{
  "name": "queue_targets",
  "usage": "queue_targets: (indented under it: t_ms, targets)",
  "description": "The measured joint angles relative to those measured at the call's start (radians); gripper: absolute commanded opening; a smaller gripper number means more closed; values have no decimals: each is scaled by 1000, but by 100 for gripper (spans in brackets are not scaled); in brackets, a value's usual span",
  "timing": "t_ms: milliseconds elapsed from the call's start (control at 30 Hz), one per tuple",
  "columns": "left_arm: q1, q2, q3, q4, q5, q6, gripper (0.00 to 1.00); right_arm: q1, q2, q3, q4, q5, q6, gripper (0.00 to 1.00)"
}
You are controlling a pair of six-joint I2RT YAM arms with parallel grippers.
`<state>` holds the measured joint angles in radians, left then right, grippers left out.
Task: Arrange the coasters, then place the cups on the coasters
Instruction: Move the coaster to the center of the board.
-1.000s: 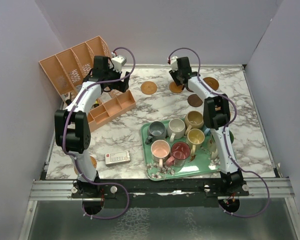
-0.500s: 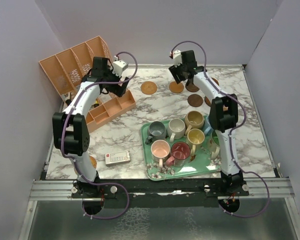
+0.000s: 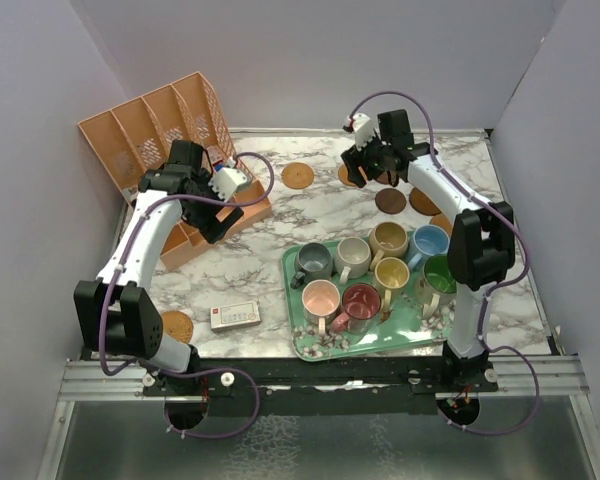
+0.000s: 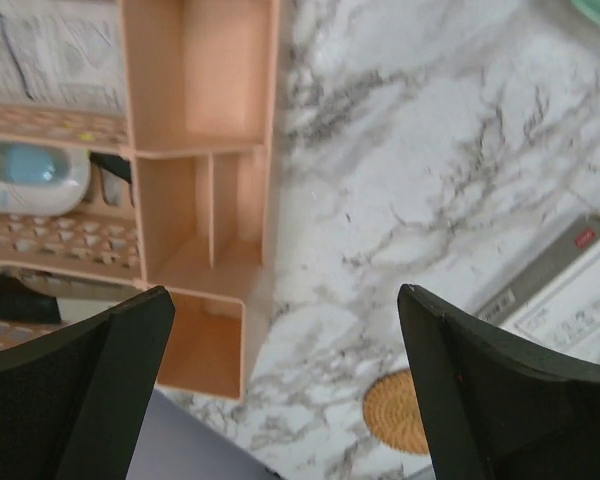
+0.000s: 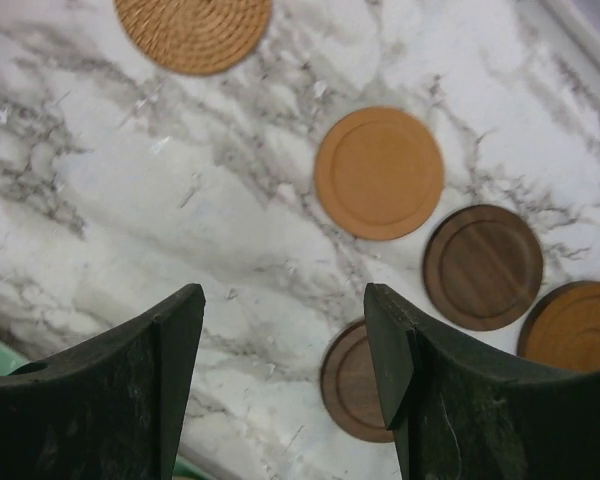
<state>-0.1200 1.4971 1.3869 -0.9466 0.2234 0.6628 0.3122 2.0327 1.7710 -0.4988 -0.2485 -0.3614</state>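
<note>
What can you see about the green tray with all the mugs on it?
The tray is a green rectangle with a low raised rim and small pale flowers printed along its near edge. It looks like plastic or painted metal. It lies flat on the marble table, at the near right. Eight glossy mugs stand on it in two rows. The right arm passes over its right end.

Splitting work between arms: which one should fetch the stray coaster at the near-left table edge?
Left. The left pincer, open, hangs on that side with the coaster in its wrist view; the right pincer, open too, is over the far coasters.
</note>
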Motion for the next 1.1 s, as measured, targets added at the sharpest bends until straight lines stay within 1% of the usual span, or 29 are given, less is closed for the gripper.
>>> queue_targets:
  t_ms: [100, 233, 333, 500, 800, 967, 1100]
  targets:
    - [0, -44, -56, -80, -37, 40, 99, 0, -42, -96, -7, -54, -11, 66]
    - [1, -103, -214, -178, -132, 103, 99, 0, -75, -170, -6, -92, -21, 66]
    - [6, -147, -332, -222, -195, 155, 98, 0, -84, -185, -6, -119, -26, 66]
    - [31, -201, -461, -248, -258, 228, 98, 0, -84, -185, -6, -149, -28, 66]
    - [48, -246, -652, -158, -319, 328, 99, 0, -84, -185, -6, -150, -28, 66]
    - [49, -250, -731, -44, -329, 350, 99, 0, -84, -185, -6, -149, -28, 66]
    - [49, -249, -755, 43, -324, 345, 98, 0, -84, -185, -6, -147, -28, 66]
